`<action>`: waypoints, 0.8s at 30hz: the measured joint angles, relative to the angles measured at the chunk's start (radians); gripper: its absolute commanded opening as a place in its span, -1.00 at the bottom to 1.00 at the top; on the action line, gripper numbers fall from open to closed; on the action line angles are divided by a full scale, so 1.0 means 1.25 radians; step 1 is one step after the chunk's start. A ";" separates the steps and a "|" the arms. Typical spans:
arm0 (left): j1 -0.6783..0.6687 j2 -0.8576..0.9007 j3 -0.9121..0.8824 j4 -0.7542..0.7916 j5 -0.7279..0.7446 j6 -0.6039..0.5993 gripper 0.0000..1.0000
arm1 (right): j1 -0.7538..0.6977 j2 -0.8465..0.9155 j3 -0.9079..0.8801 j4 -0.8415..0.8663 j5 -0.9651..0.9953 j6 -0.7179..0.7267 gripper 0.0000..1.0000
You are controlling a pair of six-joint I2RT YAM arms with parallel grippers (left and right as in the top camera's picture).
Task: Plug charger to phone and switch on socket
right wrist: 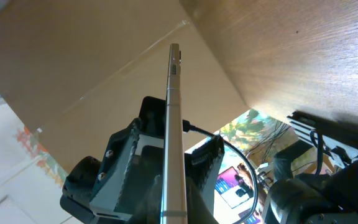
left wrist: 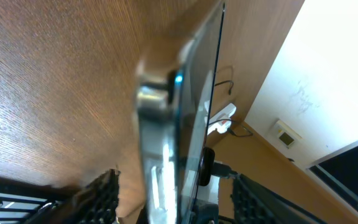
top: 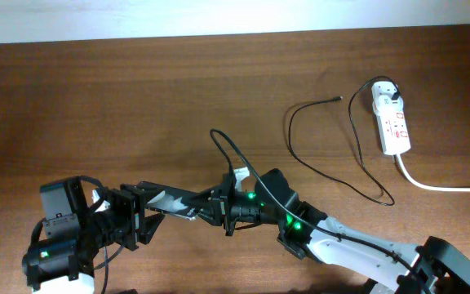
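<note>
Both arms meet low over the table (top: pixel 137 98). My right tool (top: pixel 214 210) is clamped on one end of the phone (top: pixel 174 204), which is held off the table and appears edge-on in the right wrist view. My left tool (top: pixel 153 216) has its jaws spread, one on each side of the phone's other end. The charger (top: pixel 357 155) lies looped on the table well apart, with its connector tip free and its plug at the far end of the socket (top: pixel 396 126).
</note>
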 measured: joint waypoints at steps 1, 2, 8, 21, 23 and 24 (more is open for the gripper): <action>0.000 0.000 0.000 0.000 0.000 0.000 0.03 | 0.004 0.000 0.000 0.010 0.003 0.003 -0.92; 0.000 0.000 0.000 0.000 0.000 -0.002 -0.03 | 0.007 0.000 0.000 0.024 0.006 0.005 -0.92; 0.000 0.000 0.000 0.002 0.001 -0.011 -0.30 | 0.011 0.000 0.000 0.039 0.012 0.014 -0.92; 0.000 -0.004 0.000 0.015 -0.011 -0.005 -1.00 | 0.015 0.000 -0.004 0.037 0.013 0.016 -0.62; -0.001 -0.002 0.000 0.007 -0.021 -0.017 -1.00 | 0.015 -0.001 -0.003 0.041 0.012 0.016 -0.47; -0.001 -0.002 0.000 0.006 -0.026 -0.019 -1.00 | 0.016 -0.001 -0.003 0.042 0.012 0.015 -0.35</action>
